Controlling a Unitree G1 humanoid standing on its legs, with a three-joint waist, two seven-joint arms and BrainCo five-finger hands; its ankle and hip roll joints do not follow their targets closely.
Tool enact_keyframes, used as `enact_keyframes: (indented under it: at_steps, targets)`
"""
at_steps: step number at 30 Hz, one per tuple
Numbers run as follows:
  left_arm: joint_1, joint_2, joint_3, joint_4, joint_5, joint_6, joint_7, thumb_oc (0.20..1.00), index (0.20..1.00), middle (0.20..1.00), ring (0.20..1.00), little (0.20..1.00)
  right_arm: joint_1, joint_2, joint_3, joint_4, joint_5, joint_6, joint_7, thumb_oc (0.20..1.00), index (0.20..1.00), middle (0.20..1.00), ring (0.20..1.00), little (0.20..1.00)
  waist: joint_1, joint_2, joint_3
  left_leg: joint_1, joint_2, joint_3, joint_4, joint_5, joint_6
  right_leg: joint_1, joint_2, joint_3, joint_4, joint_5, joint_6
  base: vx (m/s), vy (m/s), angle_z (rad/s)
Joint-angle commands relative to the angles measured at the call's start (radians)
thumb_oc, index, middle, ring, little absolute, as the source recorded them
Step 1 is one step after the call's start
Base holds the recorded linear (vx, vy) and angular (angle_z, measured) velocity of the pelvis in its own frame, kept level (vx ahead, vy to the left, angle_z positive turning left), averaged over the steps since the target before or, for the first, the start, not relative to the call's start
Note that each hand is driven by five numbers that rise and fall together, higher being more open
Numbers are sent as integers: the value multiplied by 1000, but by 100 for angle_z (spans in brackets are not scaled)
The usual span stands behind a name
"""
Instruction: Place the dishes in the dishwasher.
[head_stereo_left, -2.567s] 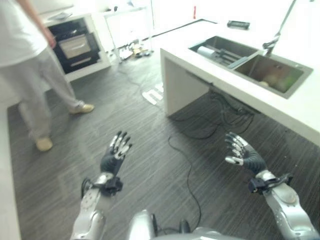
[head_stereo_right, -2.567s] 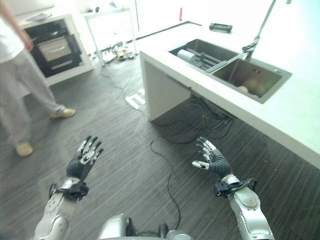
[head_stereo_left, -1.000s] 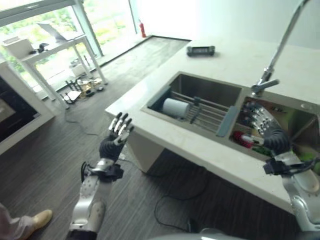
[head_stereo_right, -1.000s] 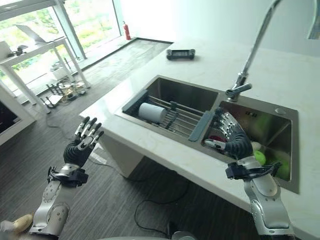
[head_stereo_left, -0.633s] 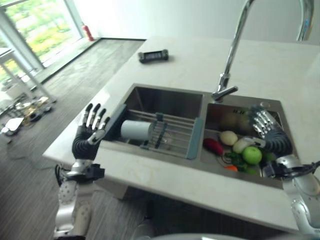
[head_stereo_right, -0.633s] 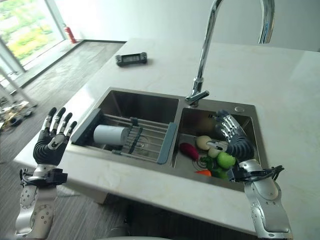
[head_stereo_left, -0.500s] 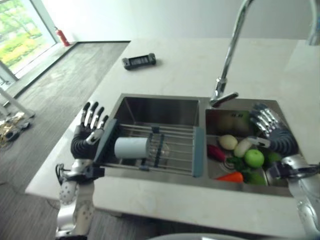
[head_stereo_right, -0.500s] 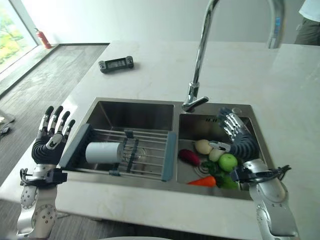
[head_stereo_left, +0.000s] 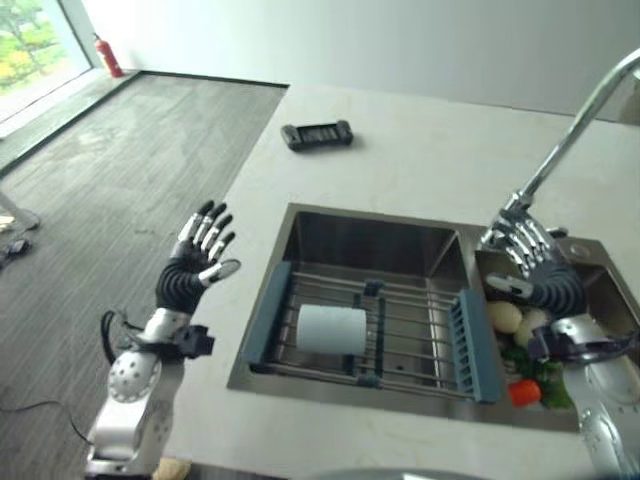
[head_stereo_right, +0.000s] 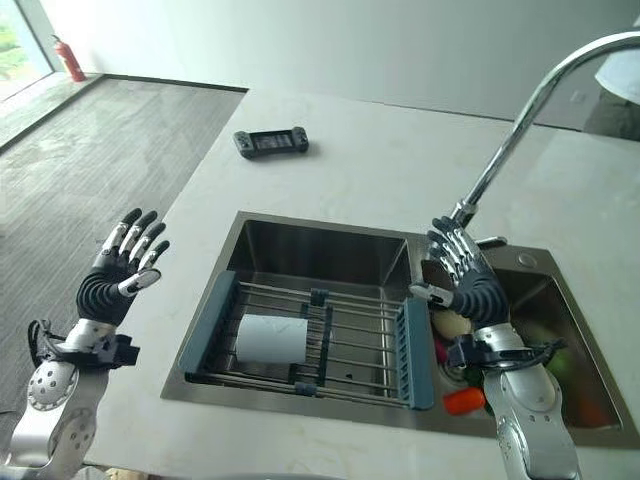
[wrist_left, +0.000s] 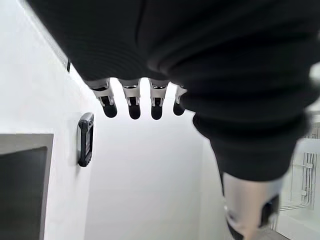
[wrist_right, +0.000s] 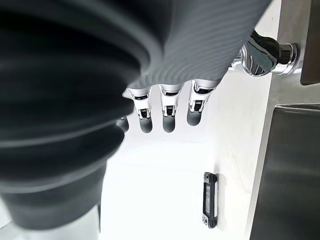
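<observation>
A white cup (head_stereo_right: 272, 340) lies on its side on a wire rack with blue ends (head_stereo_right: 416, 355), set across the left basin of a steel sink (head_stereo_right: 310, 250). My left hand (head_stereo_right: 115, 275) is raised over the counter's left edge, left of the sink, open with its fingers (wrist_left: 132, 102) straight and nothing in it. My right hand (head_stereo_right: 470, 285) hovers open above the divider between the two basins, close to the faucet's base (wrist_right: 265, 52), also holding nothing. Neither hand touches the cup.
A tall curved faucet (head_stereo_right: 520, 120) rises behind the right hand. The right basin holds vegetables, among them a carrot (head_stereo_right: 462, 401) and a potato (head_stereo_left: 505, 315). A black handheld device (head_stereo_right: 270, 143) lies on the white counter behind the sink. Grey floor lies to the left.
The camera has swung from the floor to the counter and now sits in front of and closer over the sink. Both hands stay raised and open.
</observation>
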Motion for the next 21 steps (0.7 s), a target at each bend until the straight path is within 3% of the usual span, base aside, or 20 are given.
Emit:
enact_keyframes:
  at_steps: [1,3,9,14,21]
  targets:
    - [-48,11,18,-84,172,-34,-22,1000,1000,1000,1000,1000,-70,-47,-13,-4,13,-62,-35,1000,1000,1000,1000,1000,-35,44,-24,89,112,-61,7,-96,-42,50,23,-1,-27,102,22,-53,-166,-13]
    - [-43,55,11,-79,330,-24,-1,1000,1000,1000,1000,1000,-75,-70,-16,-6,15,-55,-27,1000,1000,1000,1000,1000,-41,50,-24,98,114,-49,7,-102,-42,41,27,-9,-27,100,26,-47,-139,-8]
    - [-57,168,7,-46,587,-2,37,1000,1000,1000,1000,1000,-100,-134,-10,-14,20,-27,-22,1000,1000,1000,1000,1000,-57,66,-33,113,123,-37,7,-105,-48,41,55,10,-27,82,18,-23,-112,-19]
    - [-83,235,-10,-43,784,-2,-6,1000,1000,1000,1000,1000,-95,-154,-22,-20,30,-22,-6,1000,1000,1000,1000,1000,-81,77,-42,119,133,-31,7,-105,-56,44,73,19,-27,69,9,-15,-79,-11]
    - [-114,293,-91,-18,935,100,-123,1000,1000,1000,1000,1000,-111,-176,-16,-20,23,-15,12,1000,1000,1000,1000,1000,-102,90,-48,129,145,-16,7,-105,-64,50,86,21,-27,61,5,-18,-37,-2]
